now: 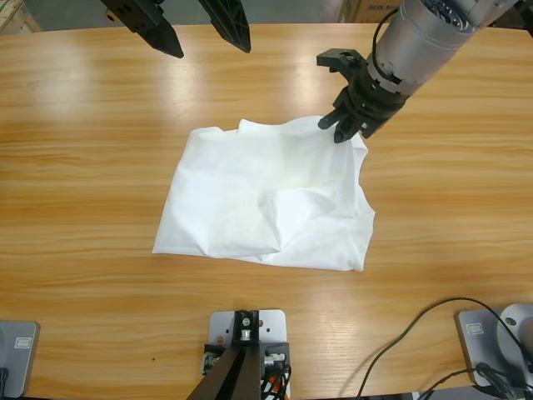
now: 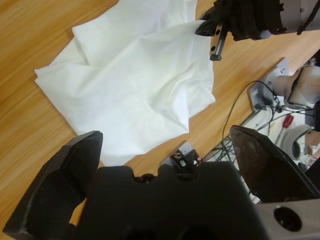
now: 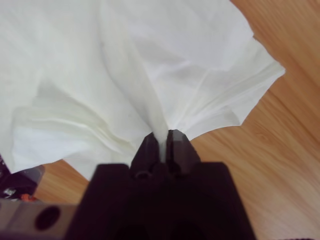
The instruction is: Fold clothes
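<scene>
Centrally on long wooden table (image 1: 83, 167), crumpled, partly folded plain white thin-fabric T-shirt (image 1: 266, 200), right black two-jawed gripper (image 1: 350, 123) clamped on shirt's far-right corner, fabric bunched between jaws, left black two-jawed gripper (image 1: 204, 37) spread wide, empty, above table's far edge.

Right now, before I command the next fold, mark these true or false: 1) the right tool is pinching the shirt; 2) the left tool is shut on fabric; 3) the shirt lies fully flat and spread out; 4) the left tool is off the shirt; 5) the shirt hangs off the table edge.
1) True: the right tool is closed on a gathered edge of the white T-shirt.
2) False: the left tool is open, holding nothing.
3) False: it is rumpled and partly folded over.
4) True: it hovers apart, near the table's far edge.
5) False: it lies wholly on the wooden table.
</scene>
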Robot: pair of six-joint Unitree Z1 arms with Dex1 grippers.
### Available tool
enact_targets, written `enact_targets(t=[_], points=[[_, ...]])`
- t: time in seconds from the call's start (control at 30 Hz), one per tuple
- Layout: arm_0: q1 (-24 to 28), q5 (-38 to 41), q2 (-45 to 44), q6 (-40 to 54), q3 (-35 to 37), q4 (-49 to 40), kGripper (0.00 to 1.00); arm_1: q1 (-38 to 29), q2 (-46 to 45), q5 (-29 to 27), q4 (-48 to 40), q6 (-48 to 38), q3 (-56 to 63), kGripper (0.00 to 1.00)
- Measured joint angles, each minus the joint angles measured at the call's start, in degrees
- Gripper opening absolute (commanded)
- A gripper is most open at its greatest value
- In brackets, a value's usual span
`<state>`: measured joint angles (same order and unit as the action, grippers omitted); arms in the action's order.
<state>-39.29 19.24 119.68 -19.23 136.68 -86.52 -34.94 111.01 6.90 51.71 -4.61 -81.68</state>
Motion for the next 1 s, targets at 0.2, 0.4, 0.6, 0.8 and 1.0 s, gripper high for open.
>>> enact_targets(t=[0.2, 0.4, 0.6, 0.8, 1.0], points=[[0.00, 0.00, 0.00, 0.17, 0.00, 0.00, 0.996, 2.84, 1.96, -0.08, 1.35, 0.52, -2.10, 0.000], [0.00, 0.00, 0.00, 0.18, 0.00, 0.00, 0.996, 4.86, 4.11, -1.17, 3.54, 1.91, -5.32, 0.003], [0.00, 0.00, 0.00, 0.18, -0.01, 0.00, 0.996, 5.03, 5.96, -1.22, 5.62, 2.14, -5.97, 1.000], [0.01, 0.00, 0.00, 0.18, -0.55, 0.00, 0.996, 5.04, 6.14, -4.96, 5.88, 1.38, -6.44, 1.000], [0.02, 0.00, 0.00, 0.18, -1.36, 0.00, 0.996, 4.78, 1.00, -10.64, 6.16, -1.36, -6.57, 1.000]])
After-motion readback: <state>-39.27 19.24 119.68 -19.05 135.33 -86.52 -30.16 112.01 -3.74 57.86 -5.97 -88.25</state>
